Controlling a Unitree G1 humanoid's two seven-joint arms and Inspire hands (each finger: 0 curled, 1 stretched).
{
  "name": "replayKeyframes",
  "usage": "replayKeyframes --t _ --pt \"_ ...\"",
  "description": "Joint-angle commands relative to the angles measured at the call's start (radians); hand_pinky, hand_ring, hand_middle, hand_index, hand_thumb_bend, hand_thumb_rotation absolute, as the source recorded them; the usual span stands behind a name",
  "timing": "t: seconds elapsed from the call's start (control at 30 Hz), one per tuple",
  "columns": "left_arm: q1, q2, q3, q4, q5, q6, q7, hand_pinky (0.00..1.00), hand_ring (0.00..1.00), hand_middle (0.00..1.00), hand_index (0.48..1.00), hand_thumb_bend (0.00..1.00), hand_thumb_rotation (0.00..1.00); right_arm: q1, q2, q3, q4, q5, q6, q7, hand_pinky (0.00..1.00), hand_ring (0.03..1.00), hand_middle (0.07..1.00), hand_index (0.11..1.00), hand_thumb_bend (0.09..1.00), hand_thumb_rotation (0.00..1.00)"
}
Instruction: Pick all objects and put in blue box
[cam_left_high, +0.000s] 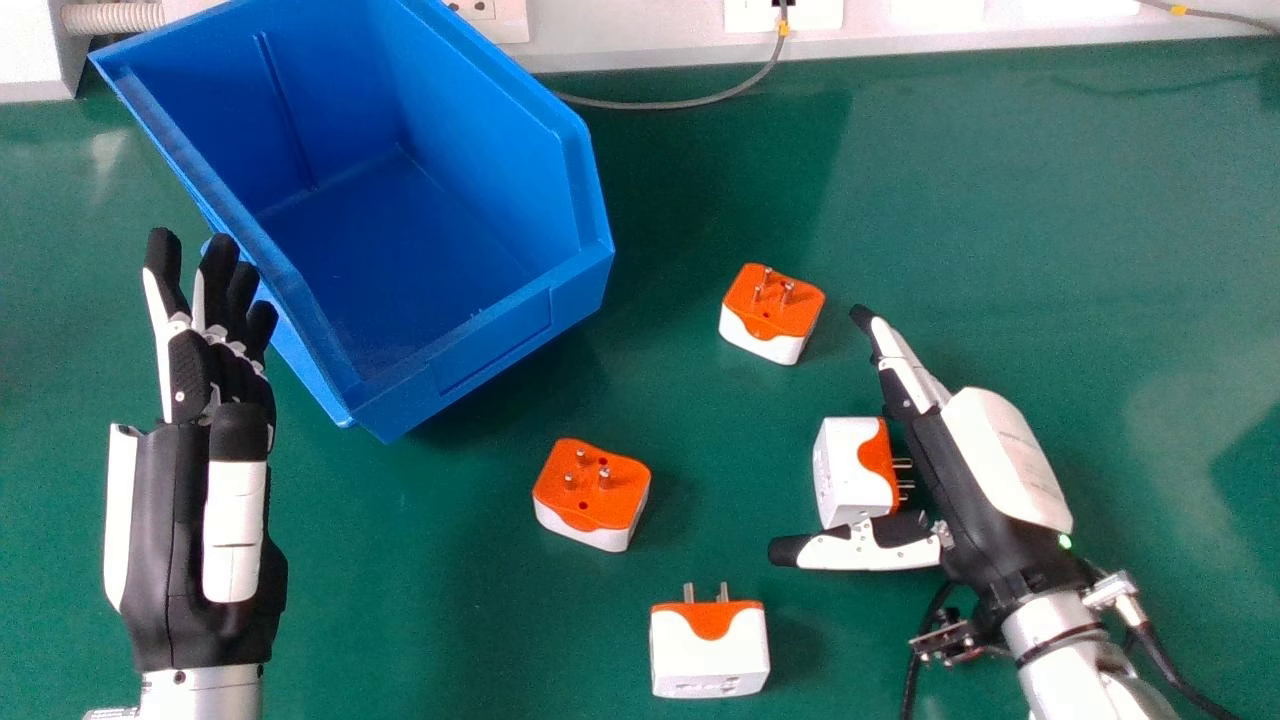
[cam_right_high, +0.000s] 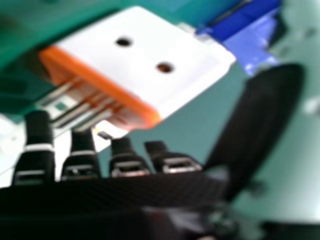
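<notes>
Beside one adapter (cam_left_high: 848, 468), right hand (cam_left_high: 1000, 455) outspread

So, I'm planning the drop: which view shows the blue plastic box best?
The head view: the box appears nearly whole there, inside and front wall included. The right hand view has a blue patch, probably part of it.

Counter (cam_left_high: 1050, 200) open toward far right corner; four plug adapters (cam_left_high: 600, 488) and walls of blue box (cam_left_high: 490, 345) obstruct low passage leftward.
</notes>
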Motion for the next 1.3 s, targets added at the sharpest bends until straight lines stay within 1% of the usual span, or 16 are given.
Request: replayKeyframes --t 0.0,0.13,0.27,0.3,0.47,0.57,0.67,0.73,0.9,0.93,1.03,1.07,1.13,1.2,1.23,1.27 --pt "-0.001 0.002 -0.002 -0.017 -0.001 -0.014 -0.002 1.00 1.00 1.00 1.000 0.83 0.89 0.041 0.023 0.037 0.029 -0.050 0.005 0.034 0.67 0.809 0.878 0.896 0.969 0.24" --pt "-0.002 0.006 -0.001 -0.016 -0.006 -0.011 -0.005 1.00 1.00 1.00 1.000 0.83 0.89 0.037 0.022 0.032 0.034 -0.044 -0.016 0.028 0.60 0.743 0.825 0.834 0.952 0.16" --pt "0.000 0.006 -0.002 -0.023 -0.009 -0.009 -0.006 1.00 1.00 1.00 1.000 0.83 0.89 0.037 0.021 0.025 0.031 -0.039 -0.034 0.015 0.57 0.712 0.803 0.806 0.937 0.13" --pt "0.001 0.005 -0.003 -0.026 -0.008 -0.008 -0.005 1.00 1.00 1.00 1.000 0.83 0.89 0.037 0.021 0.023 0.030 -0.036 -0.037 0.012 0.56 0.697 0.792 0.792 0.928 0.11" --pt "-0.006 0.007 0.001 -0.015 -0.003 -0.014 -0.004 1.00 1.00 1.00 1.000 0.83 0.89 0.033 0.018 0.018 0.031 -0.039 -0.058 -0.021 0.53 0.666 0.760 0.760 0.904 0.08" --pt "-0.005 0.007 0.001 -0.017 -0.003 -0.014 -0.004 1.00 1.00 1.00 1.000 0.83 0.89 0.028 0.013 0.026 0.028 -0.051 -0.053 -0.029 0.50 0.614 0.703 0.712 0.872 0.04" --pt "-0.001 0.007 -0.001 -0.028 -0.008 -0.008 -0.005 1.00 1.00 1.00 1.000 0.83 0.89 0.016 -0.015 0.038 0.020 -0.064 -0.038 0.014 0.49 0.595 0.684 0.695 0.856 0.03" --pt "0.001 0.007 -0.002 -0.036 -0.008 -0.006 -0.004 1.00 1.00 1.00 1.000 0.83 0.89 0.003 -0.041 0.046 0.016 -0.075 -0.028 0.051 0.48 0.592 0.681 0.692 0.850 0.02" --pt "-0.003 0.006 -0.001 -0.025 -0.008 -0.011 -0.008 1.00 1.00 1.00 1.000 0.83 0.89 -0.036 -0.101 0.059 0.002 -0.096 -0.012 0.114 0.48 0.598 0.686 0.692 0.832 0.01" --pt "-0.005 0.007 0.000 -0.021 -0.010 -0.012 -0.010 1.00 1.00 1.00 1.000 0.83 0.89 -0.041 -0.107 0.059 -0.002 -0.098 -0.012 0.116 0.48 0.596 0.684 0.689 0.826 0.01" --pt "-0.004 0.009 0.001 -0.022 -0.012 -0.011 -0.012 1.00 1.00 1.00 1.000 0.83 0.89 -0.041 -0.109 0.045 -0.008 -0.084 -0.023 0.125 0.47 0.584 0.668 0.678 0.814 0.00" --pt "-0.004 0.009 0.001 -0.023 -0.013 -0.010 -0.012 1.00 1.00 1.00 1.000 0.83 0.89 -0.039 -0.107 0.041 -0.012 -0.082 -0.030 0.120 0.46 0.561 0.643 0.658 0.791 0.00" --pt "-0.001 0.008 -0.001 -0.029 -0.012 -0.009 -0.012 1.00 1.00 1.00 1.000 0.83 0.89 -0.037 -0.103 0.036 -0.016 -0.083 -0.040 0.105 0.45 0.551 0.631 0.649 0.782 0.00" --pt "0.000 0.006 -0.003 -0.033 -0.012 -0.007 -0.011 1.00 1.00 1.00 1.000 0.83 0.89 -0.037 -0.100 0.034 -0.016 -0.088 -0.048 0.093 0.44 0.524 0.576 0.614 0.695 0.00" --pt "-0.001 0.005 -0.003 -0.033 -0.009 -0.007 -0.009 1.00 1.00 1.00 1.000 0.83 0.89 -0.038 -0.099 0.033 -0.015 -0.090 -0.049 0.088 0.44 0.524 0.576 0.614 0.695 0.00" --pt "-0.001 0.005 -0.004 -0.033 -0.007 -0.007 -0.008 1.00 1.00 1.00 1.000 0.83 0.89 -0.038 -0.098 0.033 -0.015 -0.092 -0.050 0.084 0.43 0.498 0.559 0.599 0.659 0.00"
